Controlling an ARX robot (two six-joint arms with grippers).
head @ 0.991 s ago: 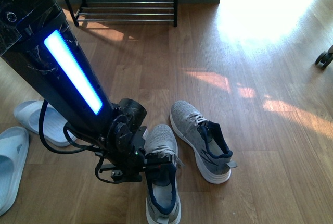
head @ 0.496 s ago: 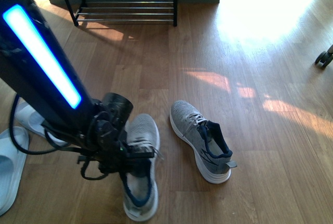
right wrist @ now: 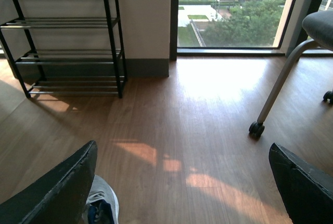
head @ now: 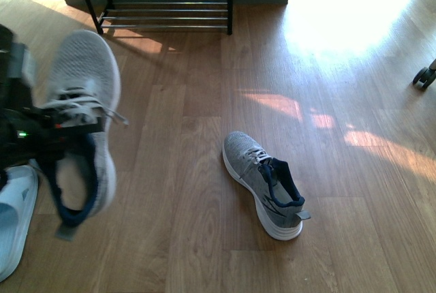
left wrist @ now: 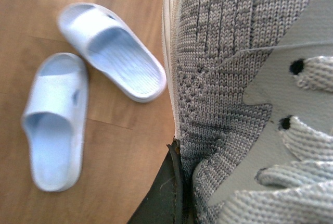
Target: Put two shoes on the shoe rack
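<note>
Furthest left in my front view, one pale blue slide (head: 13, 218) lies flat on the wood floor (head: 340, 88). The left wrist camera shows it with its partner, the two slides (left wrist: 112, 52) lying just beside each other, soles down. Above that slide, the left gripper (head: 58, 126) is clamped on the held grey sneaker (head: 85, 75) around the laces and tongue. The shoe hangs clear of the floor with its toe towards the rack and its navy-lined heel towards me, slightly blurred. In the left wrist view the knit upper (left wrist: 229, 78) fills most of the picture, with one dark finger (left wrist: 166, 193) pressed against its side. At the far edge of the floor, against the wall, stands the shoe rack (head: 163, 13). Its chrome rails carry no shoes in the tiers I can see. Near the middle of the floor the second sneaker (head: 262, 184) rests on its white sole, well apart from the rack and from the held one. The right gripper (right wrist: 179, 182) does not appear in the front view. Its wrist camera shows the two fingers spread wide with nothing between them. That view looks across the floor to the rack (right wrist: 67, 23), a window and a chair caster (right wrist: 256, 128).
</note>
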